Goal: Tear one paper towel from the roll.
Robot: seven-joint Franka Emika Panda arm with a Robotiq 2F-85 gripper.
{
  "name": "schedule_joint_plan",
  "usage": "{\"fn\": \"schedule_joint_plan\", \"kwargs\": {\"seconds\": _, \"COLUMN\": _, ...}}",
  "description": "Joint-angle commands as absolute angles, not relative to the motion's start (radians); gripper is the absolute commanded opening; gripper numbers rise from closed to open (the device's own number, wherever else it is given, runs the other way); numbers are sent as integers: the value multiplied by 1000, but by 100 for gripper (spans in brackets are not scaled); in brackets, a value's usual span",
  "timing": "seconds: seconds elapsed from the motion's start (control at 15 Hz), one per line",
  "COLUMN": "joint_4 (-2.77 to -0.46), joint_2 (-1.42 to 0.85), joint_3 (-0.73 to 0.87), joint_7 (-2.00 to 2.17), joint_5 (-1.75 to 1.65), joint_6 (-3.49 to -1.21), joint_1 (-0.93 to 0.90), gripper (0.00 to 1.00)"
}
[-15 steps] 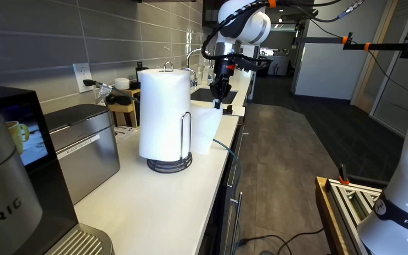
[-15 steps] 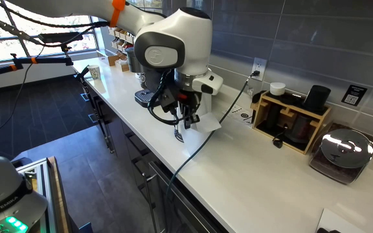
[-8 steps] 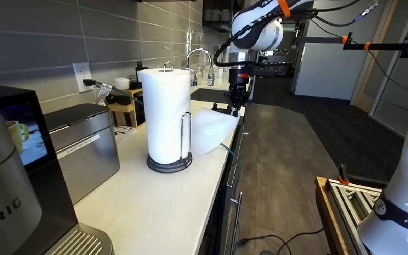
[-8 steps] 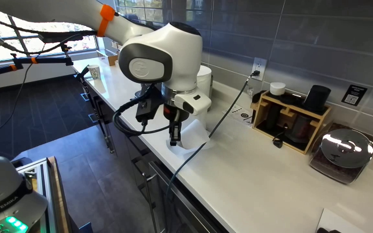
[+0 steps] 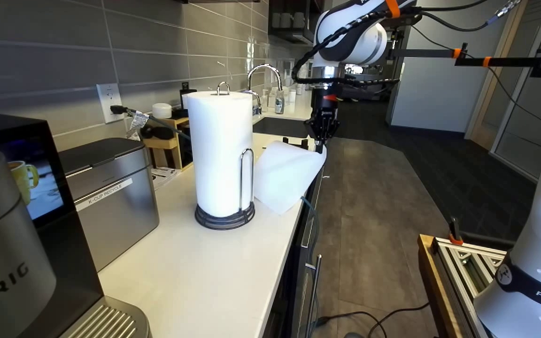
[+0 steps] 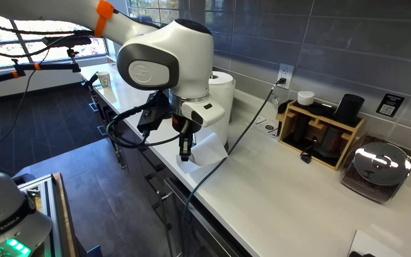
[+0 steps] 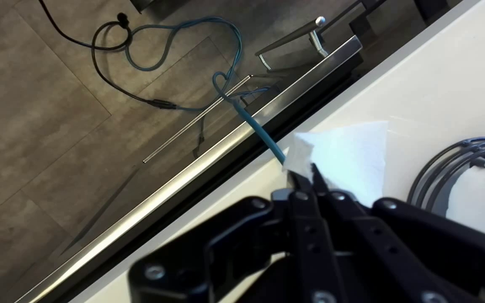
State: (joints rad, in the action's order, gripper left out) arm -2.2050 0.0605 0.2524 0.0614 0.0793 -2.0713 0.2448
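Observation:
The white roll [image 5: 221,155] stands upright on its black wire base [image 5: 223,222]; it also shows in an exterior view [image 6: 222,103] and at the right of the wrist view [image 7: 484,195]. My gripper [image 5: 319,146] is shut on the top corner of the white paper towel [image 5: 287,173], above the counter's front edge. The sheet hangs slanted and curled, also in an exterior view [image 6: 209,151]. In the wrist view bare counter shows between the sheet's [image 7: 350,158] edge and the roll's base, so they look apart. A paper corner sticks out past my fingertips [image 7: 316,172].
A teal cord [image 6: 223,160] runs from the wall outlet across the counter [image 6: 280,200], close beside the sheet, and over the front edge. A steel box [image 5: 115,202] and coffee machine [image 5: 12,253] stand nearby. A wooden organizer [image 6: 348,142] and jar [image 6: 384,164] stand by the wall.
My gripper has moved away from the roll toward the counter's front edge, carrying the sheet. The roll stands straight, and the sheet has come away from it.

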Motion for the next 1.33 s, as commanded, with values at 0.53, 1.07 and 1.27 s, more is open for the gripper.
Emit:
{"fn": "schedule_joint_plan", "kwargs": {"seconds": 0.53, "joint_4": -2268, "joint_2": 68, "joint_3": 335, "joint_7": 48, "joint_5": 118, "joint_6": -2154, "joint_1": 327, "gripper": 0}}
{"fn": "schedule_joint_plan", "kwargs": {"seconds": 1.07, "joint_4": -2094, "joint_2": 41, "joint_3": 281, "joint_7": -36, "joint_5": 114, "joint_6": -2312, "joint_1": 276, "gripper": 0}}
{"fn": "schedule_joint_plan", "kwargs": {"seconds": 1.27, "joint_4": -2002, "joint_2": 24, "joint_3": 271, "joint_7": -22, "joint_5": 96, "joint_6": -2347, "joint_1": 269, "gripper": 0}}
